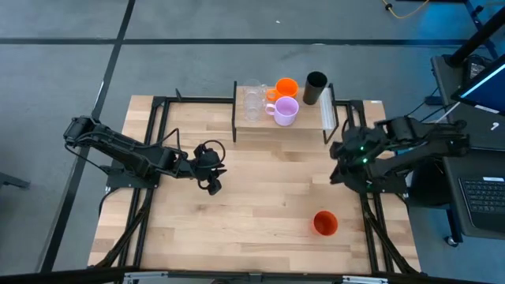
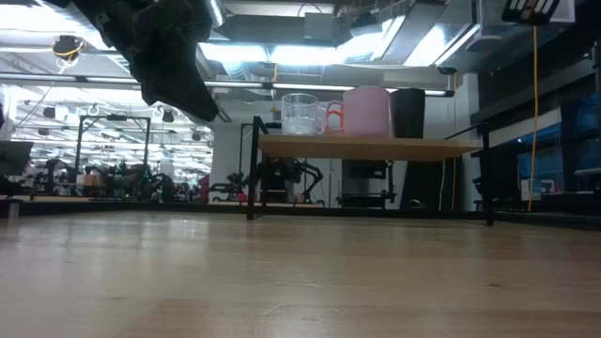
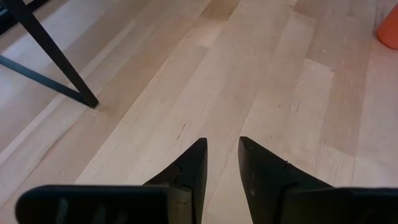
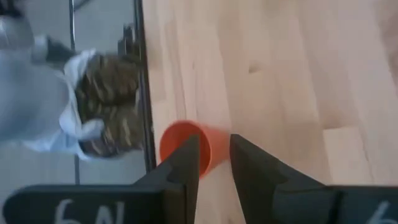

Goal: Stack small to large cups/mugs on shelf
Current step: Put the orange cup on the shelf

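The shelf stands at the table's far middle on black posts. On it stand two clear tumblers, an orange handled mug, a lilac handled mug and a taller black cup. They also show in the low view: tumbler, lilac mug, black cup. A red-orange cup stands on the tabletop, near right. My left gripper hovers over the table's middle left, narrowly open and empty. My right gripper, narrowly open and empty, hovers at the right, pointing toward the red-orange cup.
Bare wood lies between the two grippers and the shelf. The table's near edge and its black frame rail run close to the red-orange cup. A blurred shape, like clothing or a bag, shows beyond that edge. A shelf post shows near my left gripper.
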Controlling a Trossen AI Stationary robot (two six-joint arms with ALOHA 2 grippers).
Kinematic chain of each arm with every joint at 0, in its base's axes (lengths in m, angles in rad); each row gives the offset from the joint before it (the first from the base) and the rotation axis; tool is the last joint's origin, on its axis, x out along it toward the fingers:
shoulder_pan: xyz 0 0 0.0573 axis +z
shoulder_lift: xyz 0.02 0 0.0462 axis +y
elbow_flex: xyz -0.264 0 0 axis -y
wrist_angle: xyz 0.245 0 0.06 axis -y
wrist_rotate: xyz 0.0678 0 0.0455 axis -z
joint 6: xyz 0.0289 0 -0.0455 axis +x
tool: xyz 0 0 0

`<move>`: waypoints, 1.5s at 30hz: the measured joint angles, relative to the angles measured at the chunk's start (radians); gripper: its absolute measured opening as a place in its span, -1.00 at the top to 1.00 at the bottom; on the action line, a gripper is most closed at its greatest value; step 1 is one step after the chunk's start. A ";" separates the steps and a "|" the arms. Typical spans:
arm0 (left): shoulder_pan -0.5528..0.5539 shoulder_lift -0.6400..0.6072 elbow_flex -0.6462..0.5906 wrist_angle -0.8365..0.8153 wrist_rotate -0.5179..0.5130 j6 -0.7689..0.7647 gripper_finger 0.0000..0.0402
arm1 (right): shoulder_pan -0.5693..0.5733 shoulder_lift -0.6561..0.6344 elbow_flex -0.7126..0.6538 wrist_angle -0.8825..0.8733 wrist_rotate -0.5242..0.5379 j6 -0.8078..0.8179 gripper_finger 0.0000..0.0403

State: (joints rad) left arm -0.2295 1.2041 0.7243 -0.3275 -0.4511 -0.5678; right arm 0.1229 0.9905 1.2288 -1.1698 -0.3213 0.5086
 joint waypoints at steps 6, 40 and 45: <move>0.000 0.000 0.000 0.000 0.000 0.000 0.58 | 0.061 0.003 -0.013 0.000 0.038 -0.022 0.55; 0.000 0.000 0.000 0.000 0.000 0.001 0.58 | 0.129 0.148 -0.012 0.019 -0.016 0.063 -0.31; 0.000 0.000 0.000 0.000 0.000 0.002 0.58 | 0.174 0.175 -0.012 0.024 -0.015 0.063 -0.31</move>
State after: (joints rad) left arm -0.2295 1.2041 0.7242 -0.3271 -0.4515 -0.5663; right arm 0.2967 1.1657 1.2163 -1.1461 -0.3359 0.5716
